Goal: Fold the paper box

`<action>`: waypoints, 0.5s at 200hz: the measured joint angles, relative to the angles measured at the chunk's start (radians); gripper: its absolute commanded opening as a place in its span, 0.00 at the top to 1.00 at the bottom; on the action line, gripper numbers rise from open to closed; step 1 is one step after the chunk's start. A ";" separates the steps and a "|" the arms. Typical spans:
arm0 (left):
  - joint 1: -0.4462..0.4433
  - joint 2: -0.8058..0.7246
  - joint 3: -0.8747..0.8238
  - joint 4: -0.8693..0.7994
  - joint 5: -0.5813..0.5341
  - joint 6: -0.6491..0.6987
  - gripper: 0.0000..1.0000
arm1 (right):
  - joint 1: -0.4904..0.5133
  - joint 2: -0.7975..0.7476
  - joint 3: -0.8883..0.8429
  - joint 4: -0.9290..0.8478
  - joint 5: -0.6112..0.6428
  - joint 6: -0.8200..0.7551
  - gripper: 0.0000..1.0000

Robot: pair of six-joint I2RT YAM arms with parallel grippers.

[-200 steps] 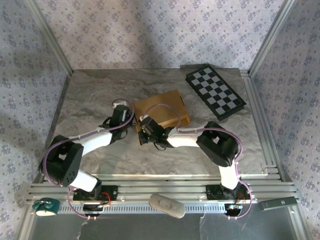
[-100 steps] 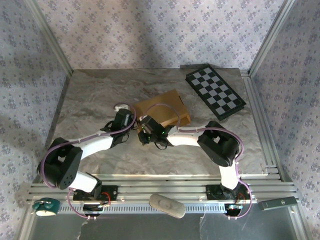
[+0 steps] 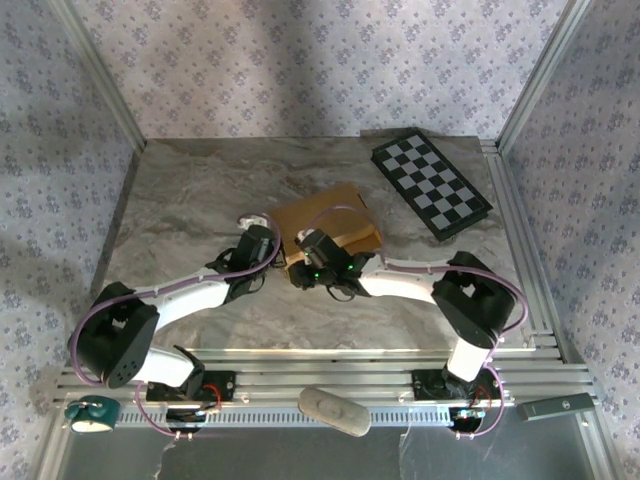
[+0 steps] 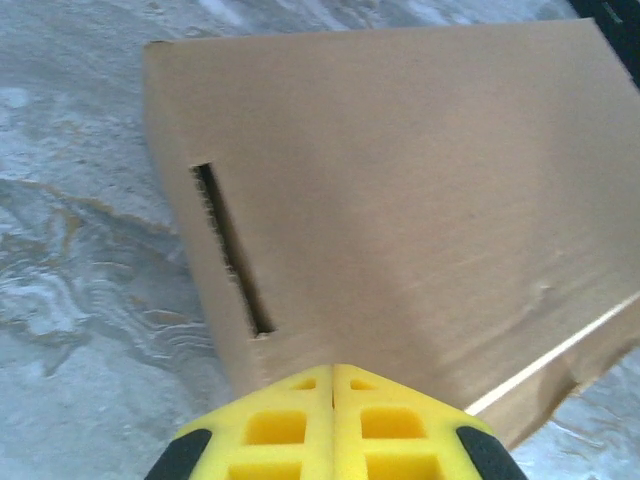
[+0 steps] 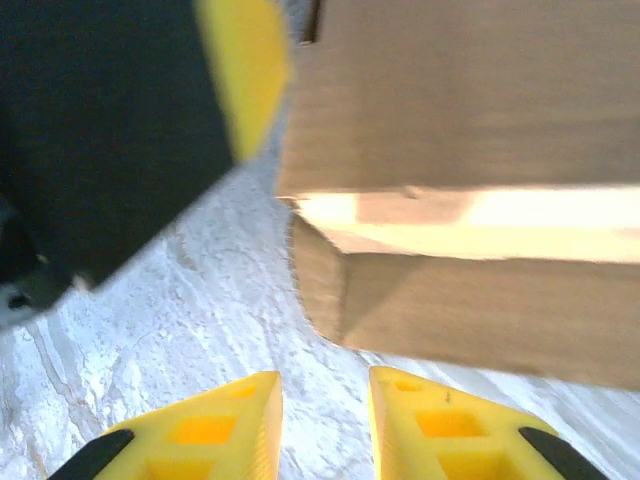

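The paper box point(image 4: 400, 180), a shallow closed mailer of plain tan corrugated cardboard, lies flat near the middle of the grey marble-patterned table point(image 3: 200, 190), turned a little askew to the table's edges. A black-and-white checkerboard panel point(image 3: 430, 183) rests well apart from it, toward the far right corner. In the overhead view both arms reach in from the near edge and meet at the box's near left corner, the left arm coming from the left and the right arm stretched low across from the right. The left gripper point(image 4: 333, 400) has its yellow fingers pressed tight together with nothing between them, their tips right at the near edge of the box top, just beside a long narrow slot point(image 4: 232, 250) cut into the cardboard; whether they touch it cannot be told. The right gripper point(image 5: 325, 425) has its yellow fingers a little apart with nothing in its hold, bare table showing through the narrow gap. It points at the box's corner from close by, near but apart. In that wrist view the lid sits slightly lifted above the side wall, with a bright strip between them, and the left arm's black body and one yellow finger point(image 5: 245, 70) hang at the upper left beside the box.
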 measured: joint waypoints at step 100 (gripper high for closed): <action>0.331 0.122 0.607 -0.469 0.203 -0.003 0.52 | -0.203 -0.205 -0.061 -0.189 0.027 0.415 0.72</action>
